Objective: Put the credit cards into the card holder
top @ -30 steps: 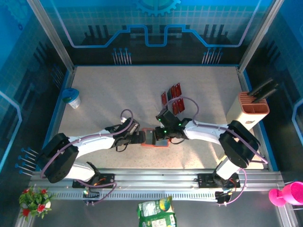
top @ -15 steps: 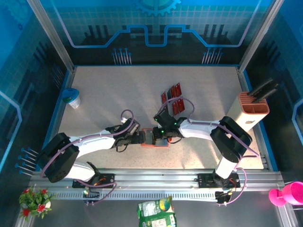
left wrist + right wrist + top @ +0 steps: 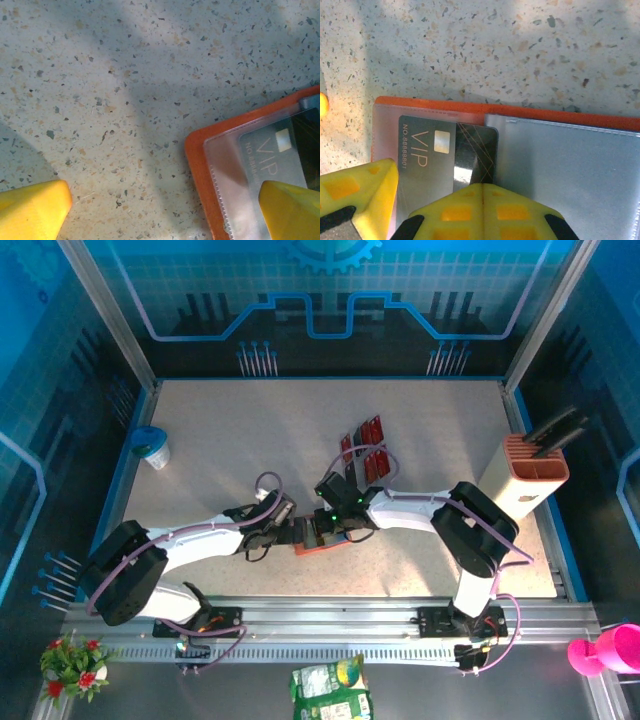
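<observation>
The orange card holder (image 3: 310,548) lies open on the table between my two grippers. A black credit card marked VIP (image 3: 445,150) sits partly inside its clear left pocket (image 3: 385,130); the card's right end sticks out toward the grey-blue panel (image 3: 565,165). My right gripper (image 3: 482,187) is shut, its joined tips resting on the card's near edge. My left gripper (image 3: 160,210) is open wide, one fingertip (image 3: 290,207) over the holder's pocket, the other (image 3: 32,207) on bare table. Red credit cards (image 3: 372,430) lie behind the holder.
A tall salmon-and-white box with black tools (image 3: 533,465) stands at the right edge. A small blue-lidded cup (image 3: 151,446) sits at the far left. Speckled tabletop (image 3: 125,75) lies left of the holder.
My right gripper has slid left across the holder, and the holder has shifted slightly left with it. The left arm has stayed put.
</observation>
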